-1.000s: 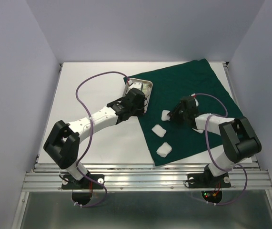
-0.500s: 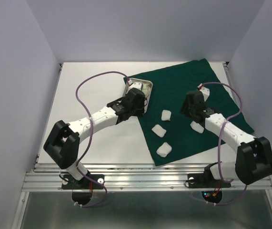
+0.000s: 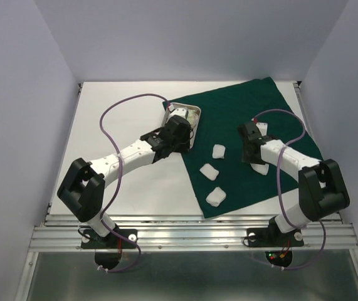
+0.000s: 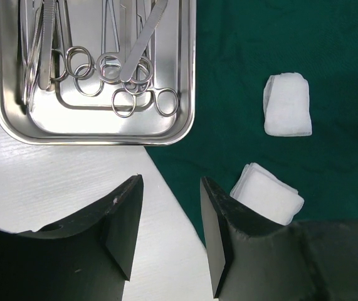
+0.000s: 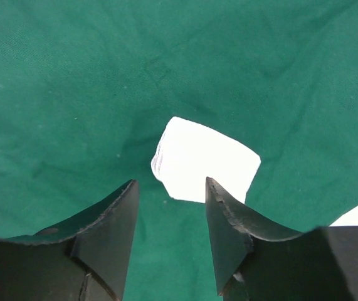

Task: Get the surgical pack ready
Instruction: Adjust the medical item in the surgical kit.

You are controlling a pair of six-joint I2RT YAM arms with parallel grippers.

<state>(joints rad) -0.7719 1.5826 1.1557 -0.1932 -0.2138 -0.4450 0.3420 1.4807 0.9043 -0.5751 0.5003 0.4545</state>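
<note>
Gaping empty, the right gripper (image 5: 170, 185) and left gripper (image 4: 171, 182) hovered; the soft, light white square gauze pad (image 5: 207, 168) probably wanted pinching across its middle.

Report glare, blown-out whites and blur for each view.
Top external: even, soft light, no glare, green drape sharp. Left wrist: steel tray shows a mild sheen without harsh glare, instruments crisp. Right wrist: gauze pad blown out to flat white, its texture lost, while the drape's weave is readable.
</note>
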